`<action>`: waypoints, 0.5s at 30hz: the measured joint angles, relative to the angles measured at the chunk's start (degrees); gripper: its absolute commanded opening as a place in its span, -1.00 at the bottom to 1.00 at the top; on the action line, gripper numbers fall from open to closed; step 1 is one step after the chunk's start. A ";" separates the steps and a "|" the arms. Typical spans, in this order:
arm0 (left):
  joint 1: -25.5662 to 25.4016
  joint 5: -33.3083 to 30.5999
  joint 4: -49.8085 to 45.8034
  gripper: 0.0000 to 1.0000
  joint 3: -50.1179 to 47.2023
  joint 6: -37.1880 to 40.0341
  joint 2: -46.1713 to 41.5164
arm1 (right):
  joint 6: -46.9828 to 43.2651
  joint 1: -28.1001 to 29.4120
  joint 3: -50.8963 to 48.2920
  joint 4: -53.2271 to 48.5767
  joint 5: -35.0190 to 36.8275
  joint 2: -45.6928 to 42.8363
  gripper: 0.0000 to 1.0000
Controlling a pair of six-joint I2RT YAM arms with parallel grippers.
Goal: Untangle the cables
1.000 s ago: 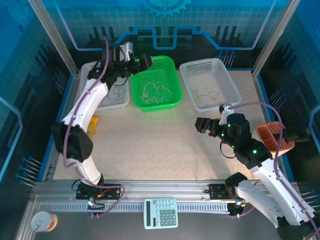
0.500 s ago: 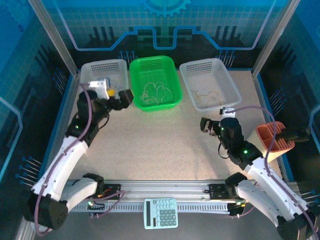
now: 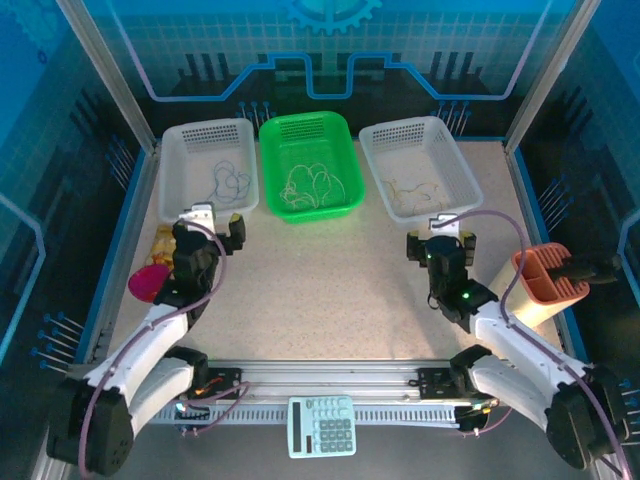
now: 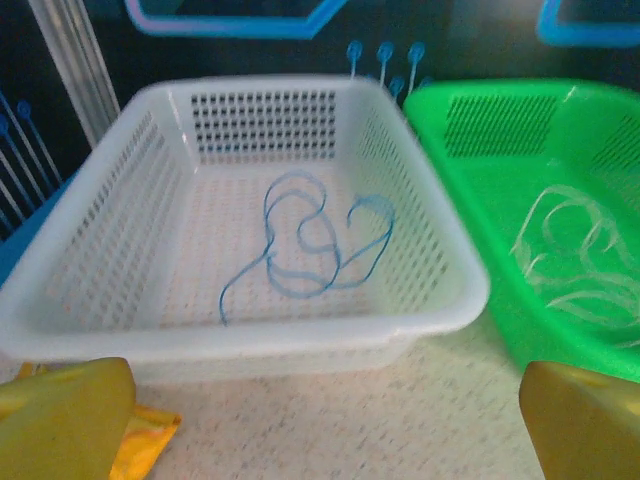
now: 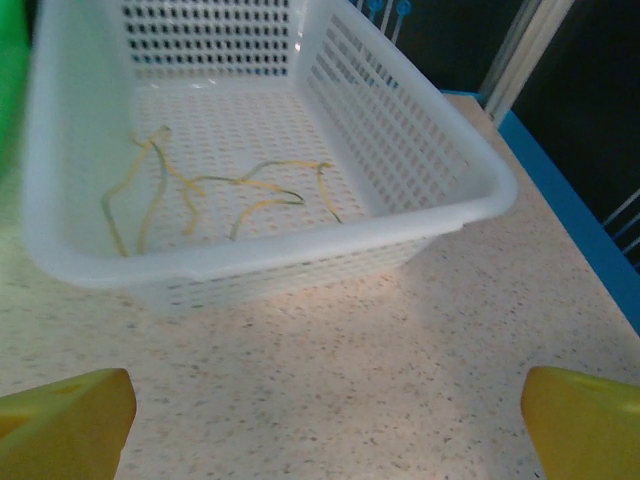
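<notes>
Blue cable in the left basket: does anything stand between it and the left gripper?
The near wall of the basket stands between the open left gripper and the blue cable. Nothing visible covers it from above.

Ahead of the left gripper (image 4: 325, 420), the perforated white basket (image 4: 440, 300) and the green basket (image 4: 500, 130) to its right look like smooth, faintly glossy moulded plastic, with a thin, smooth blue cable (image 4: 318, 245) in the white one. Ahead of the right gripper (image 5: 325, 420), a second white basket (image 5: 440, 190) shows the same plastic sheen around dull yellowish cables (image 5: 250, 190), on a matt speckled table (image 5: 400, 350).
</notes>
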 measured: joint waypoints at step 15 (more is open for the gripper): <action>8.94 9.99 30.01 0.98 -5.60 1.01 28.63 | -9.46 -13.57 -10.60 42.80 -16.90 23.54 0.99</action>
